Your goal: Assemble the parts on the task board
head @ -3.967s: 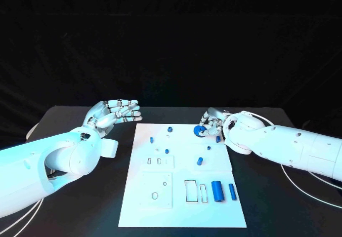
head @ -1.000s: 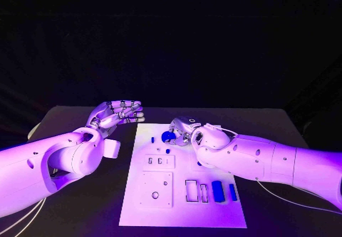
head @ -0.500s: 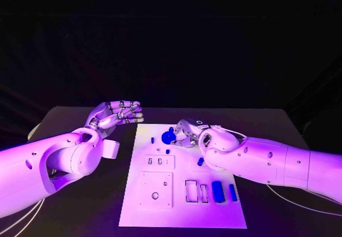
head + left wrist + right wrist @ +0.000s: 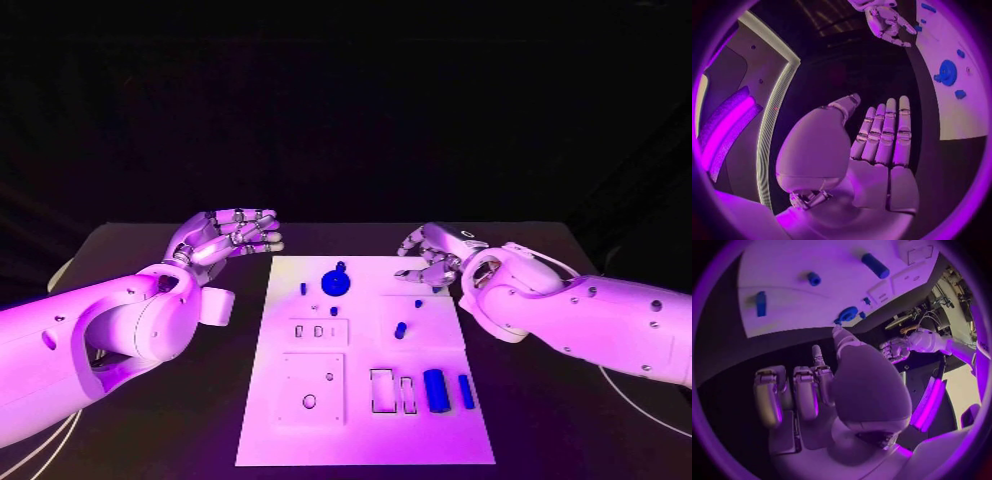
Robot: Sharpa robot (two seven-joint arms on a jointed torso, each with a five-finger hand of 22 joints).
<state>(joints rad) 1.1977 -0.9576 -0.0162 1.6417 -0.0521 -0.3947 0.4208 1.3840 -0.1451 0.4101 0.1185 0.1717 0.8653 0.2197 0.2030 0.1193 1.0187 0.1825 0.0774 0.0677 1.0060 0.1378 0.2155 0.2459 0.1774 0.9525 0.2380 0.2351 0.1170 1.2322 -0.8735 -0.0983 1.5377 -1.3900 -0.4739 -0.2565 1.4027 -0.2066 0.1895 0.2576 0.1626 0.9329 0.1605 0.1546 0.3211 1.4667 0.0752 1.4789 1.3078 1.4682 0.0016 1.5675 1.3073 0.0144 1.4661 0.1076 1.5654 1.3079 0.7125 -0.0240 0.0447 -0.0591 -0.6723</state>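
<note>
The left hand (image 4: 228, 235) hovers over the black table (image 4: 130, 250) just off the far left corner of the task board (image 4: 361, 420), palm sideways, fingers apart and lightly curled, holding nothing; its wrist view shows the fingers (image 4: 886, 130) side by side and nearly straight, with bare table beneath them. On the white board, a small blue peg (image 4: 303, 288) stands near the far left edge, and beside it the round blue disc part (image 4: 336, 283) sits on the board with a short stem above it, free of both hands. Two small blue pegs (image 4: 333, 311) lie nearer the middle, then a slanted blue piece (image 4: 401, 330). Along the near part are rectangular cut-outs (image 4: 382, 391), with a thick blue cylinder (image 4: 436, 390) and a thin blue bar (image 4: 467, 391) lying side by side to their right. The right hand (image 4: 437, 258) hangs at the far right edge of the board, fingers loosely curled and spread, empty; its wrist view shows the fingers (image 4: 804, 390) apart over dark table.
</note>
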